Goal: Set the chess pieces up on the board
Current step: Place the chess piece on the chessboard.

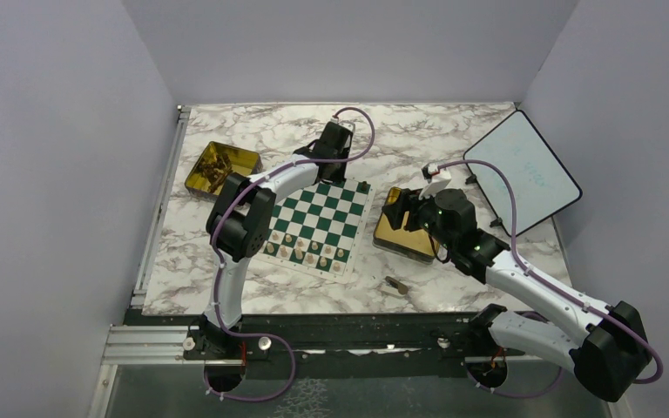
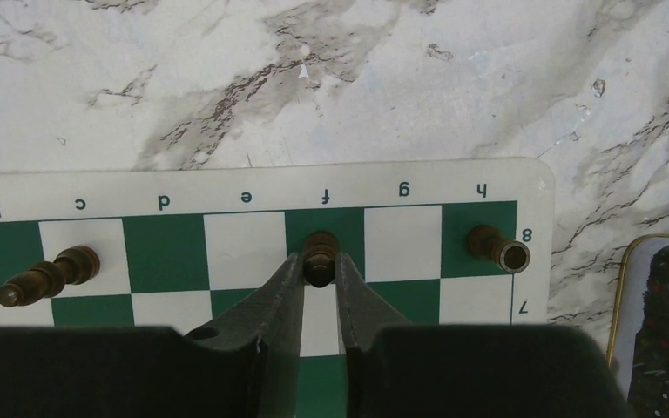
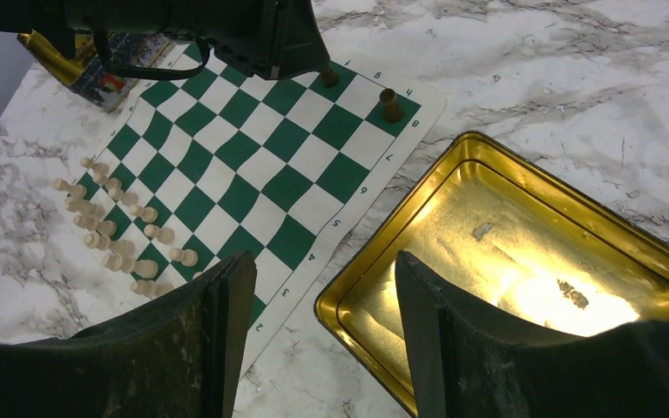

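My left hand (image 2: 320, 266) was clamped on a dark brown turned chess piece (image 2: 320, 251), which lay at the hand's 12 o'clock, between my fingertips. The piece was on dark square f8 of the flat green-and-white chessboard (image 2: 244, 198), long axis upright. I judged a straight lift-off would clear it. My right hand (image 3: 322, 261) hung, fingers apart, over the gold rectangular tin (image 3: 488, 218) at the board's 3 o'clock, close by.

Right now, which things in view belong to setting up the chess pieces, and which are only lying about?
For the job:
board
pale pieces
dark pieces
held piece in the left gripper
left tin, dark pieces inside

Lying about:
right tin, no pieces showing inside
loose dark object, off the board
whiteboard
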### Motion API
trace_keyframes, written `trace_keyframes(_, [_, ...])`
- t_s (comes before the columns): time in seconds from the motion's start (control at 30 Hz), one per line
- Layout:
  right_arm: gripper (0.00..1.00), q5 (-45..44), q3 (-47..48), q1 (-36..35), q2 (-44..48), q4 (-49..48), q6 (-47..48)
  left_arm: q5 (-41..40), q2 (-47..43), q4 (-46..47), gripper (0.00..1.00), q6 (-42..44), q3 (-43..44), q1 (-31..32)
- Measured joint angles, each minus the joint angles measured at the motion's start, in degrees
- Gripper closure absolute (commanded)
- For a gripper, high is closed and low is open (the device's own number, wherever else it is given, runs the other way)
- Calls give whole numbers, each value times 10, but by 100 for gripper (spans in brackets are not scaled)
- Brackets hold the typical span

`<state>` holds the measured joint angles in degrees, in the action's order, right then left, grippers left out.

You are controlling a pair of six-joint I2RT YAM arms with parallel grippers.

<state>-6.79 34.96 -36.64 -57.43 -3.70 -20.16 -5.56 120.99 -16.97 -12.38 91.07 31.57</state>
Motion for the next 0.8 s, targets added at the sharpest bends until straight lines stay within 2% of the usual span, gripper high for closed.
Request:
trace_keyframes(0.43, [35, 0, 0, 0, 0, 0, 2, 0, 0, 0, 63, 4, 0, 0])
trace_keyframes(0.8, [35, 0, 0, 0, 0, 0, 2, 1, -3, -6, 60, 5, 4, 0])
